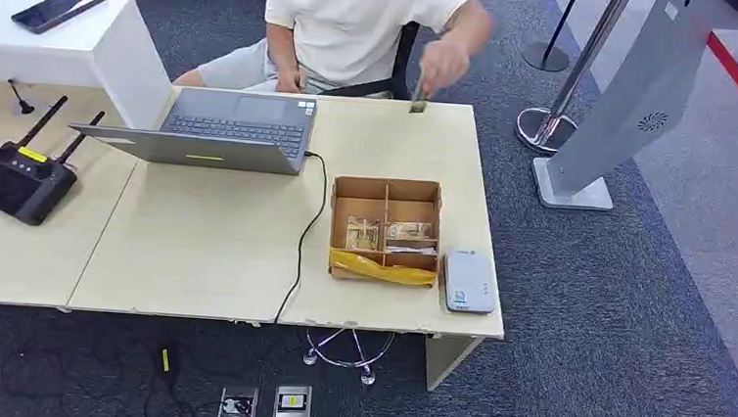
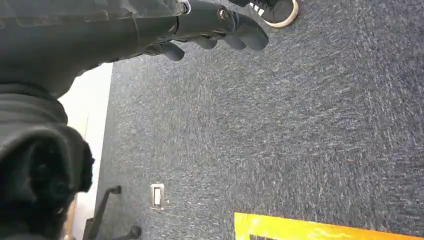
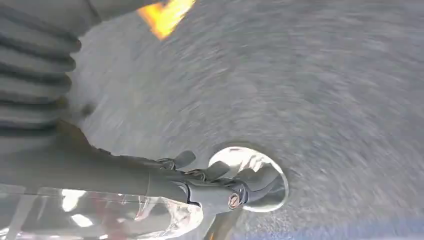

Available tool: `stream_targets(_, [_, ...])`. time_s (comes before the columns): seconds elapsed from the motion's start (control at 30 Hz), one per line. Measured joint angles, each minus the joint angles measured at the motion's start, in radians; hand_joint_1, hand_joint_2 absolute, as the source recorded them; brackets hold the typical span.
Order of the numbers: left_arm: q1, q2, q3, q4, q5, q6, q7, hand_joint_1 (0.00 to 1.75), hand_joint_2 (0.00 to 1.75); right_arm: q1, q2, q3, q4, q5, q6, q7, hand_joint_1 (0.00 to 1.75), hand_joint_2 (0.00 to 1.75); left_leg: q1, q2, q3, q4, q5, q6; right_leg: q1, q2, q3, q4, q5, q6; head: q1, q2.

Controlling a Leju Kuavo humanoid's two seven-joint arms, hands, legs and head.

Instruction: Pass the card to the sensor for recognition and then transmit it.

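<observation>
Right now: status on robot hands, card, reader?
Left robot hand and right robot hand down over carpet, holding nothing. Small card in person's hand at desk's far edge. White rectangular card reader unobstructed.

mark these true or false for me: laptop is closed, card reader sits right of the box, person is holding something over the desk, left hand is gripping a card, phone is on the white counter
1. The laptop is closed. False: its lid is open, lying far back.
2. The white card reader sits right of the cardboard box, near the desk edge. True.
3. The person's hand holds a small item over the desk's far edge. True.
4. The robot's left hand grips a card. False: it hangs over the carpet, holding nothing.
5. A phone lies on the white counter. True.
</observation>
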Motion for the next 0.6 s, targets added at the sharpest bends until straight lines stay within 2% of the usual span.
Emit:
stream_targets(0.07, [0.000,-0.002,0.000,0.000,0.000,0.000,0.000,0.00,0.00,-0.028,-0.022,-0.058,-0.006,-0.082,-0.060,-0.092,0.00,1.75,0.000,0.000,0.000,0.000,0.000,0.000,0.000,0.000,0.000,0.000,0.000,0.000,0.000,0.000])
stream_targets(0.13, [0.000,-0.003,0.000,0.000,0.003,0.000,-0.020,0.00,0.00,-0.065,-0.046,-0.106,-0.018,-0.140,-0.077,-0.173,0.00,1.75,0.000,0.001,0.000,0.000,0.000,0.000,0.000,0.000,0.000,0.000,0.001,0.000,0.000,0.000])
stream_targets(0.2, [-0.005,-0.008,0.000,0.000,0.005,0.010,-0.045,0.00,0.00,-0.118,-0.074,-0.140,-0.034,-0.160,-0.077,-0.213,0.00,1.75,-0.001,0.001,0.000,0.000,0.001,0.001,-0.001,0.001,0.000,0.000,0.001,0.001,0.000,0.000])
stream_targets(0.37, [-0.013,-0.021,-0.001,-0.013,0.016,0.027,-0.034,0.00,0.00,-0.252,-0.125,-0.159,-0.096,-0.246,-0.052,-0.303,0.00,1.75,-0.003,0.001,0.000,0.000,0.002,0.003,-0.003,0.001,0.000,0.000,0.002,0.003,-0.001,0.000])
stream_targets(0.5, [-0.015,-0.028,-0.002,-0.013,0.026,0.043,-0.040,0.00,0.00,-0.330,-0.151,-0.110,-0.217,-0.325,-0.089,-0.300,0.00,1.75,-0.003,-0.001,0.000,0.000,0.003,0.004,-0.003,-0.002,0.001,0.000,0.002,0.003,0.000,0.000])
stream_targets(0.6, [-0.016,-0.035,-0.005,-0.013,0.027,0.052,-0.043,0.00,0.00,-0.342,-0.154,-0.052,-0.298,-0.338,-0.115,-0.302,0.00,1.75,-0.003,-0.002,-0.001,0.000,0.003,0.004,-0.003,-0.003,0.000,0.000,0.002,0.003,0.000,0.000])
